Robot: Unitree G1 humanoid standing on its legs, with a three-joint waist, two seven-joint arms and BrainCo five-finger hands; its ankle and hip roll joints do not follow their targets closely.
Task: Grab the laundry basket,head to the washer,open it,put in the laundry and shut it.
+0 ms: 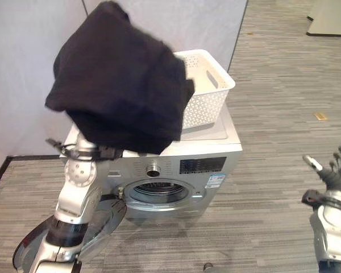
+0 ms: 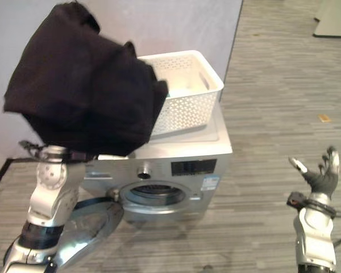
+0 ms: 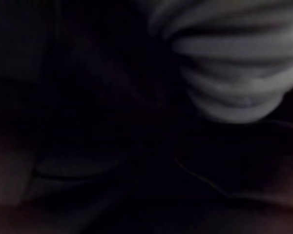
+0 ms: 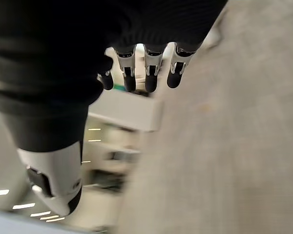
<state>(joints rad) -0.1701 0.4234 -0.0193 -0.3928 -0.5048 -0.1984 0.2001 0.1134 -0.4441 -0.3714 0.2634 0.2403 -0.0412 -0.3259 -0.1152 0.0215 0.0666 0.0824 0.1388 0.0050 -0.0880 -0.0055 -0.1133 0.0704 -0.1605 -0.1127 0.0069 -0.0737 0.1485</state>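
Note:
A big black garment (image 1: 119,79) hangs in a bundle high over the washer's left side, draped over the end of my raised left arm (image 1: 79,170); the hand is buried in the cloth. In the left wrist view there is dark cloth (image 3: 88,122) right up close. The silver washer (image 1: 216,148) stands against the wall with its round door (image 1: 105,219) swung open to the left and the drum opening (image 1: 158,192) bare. A white perforated laundry basket (image 1: 207,85) sits on the washer's top. My right hand (image 1: 335,170) is held up at the far right, open, fingers (image 4: 146,73) straight, holding nothing.
A grey partition wall (image 1: 34,34) runs behind the washer. A black skirting strip runs along the foot of the wall at the left. Striped wood-look floor (image 1: 273,216) spreads in front and to the right, with a small tan scrap (image 1: 320,116) on it.

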